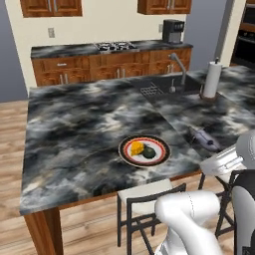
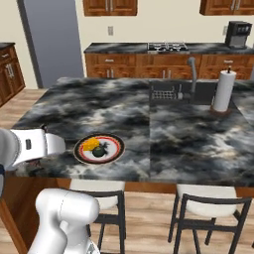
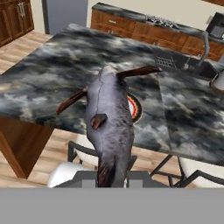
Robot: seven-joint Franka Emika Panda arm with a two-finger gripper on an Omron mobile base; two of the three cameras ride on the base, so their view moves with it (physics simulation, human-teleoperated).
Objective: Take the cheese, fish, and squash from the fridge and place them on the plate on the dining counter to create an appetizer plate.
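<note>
- Nearest to me, in the hand view, the gripper (image 3: 113,175) is clamped on the fish (image 3: 109,127), which juts out from between the finger tips, its grey body and reddish-brown fins covering most of the plate (image 3: 136,108) beyond it.
- From the left base view I see the fish (image 1: 203,139) held above the right part of the dining counter (image 1: 74,134), off to the right of the plate (image 1: 144,151) and not touching it.
- The plate (image 2: 99,148) sits near the front edge of the dining counter (image 2: 198,144), over the chairs (image 2: 203,213) tucked under it.
- On the plate lie the cheese (image 1: 136,148) to the left and the squash (image 1: 149,152) just beside it on the right, touching or nearly so.
- Farther back I see the built-in sink (image 1: 164,84) with its faucet (image 1: 180,67), and a paper towel roll (image 1: 211,79) standing upright just right of it.
- Against the far wall: the wall counter with the stove (image 1: 115,47) and a coffee machine (image 1: 173,31).
</note>
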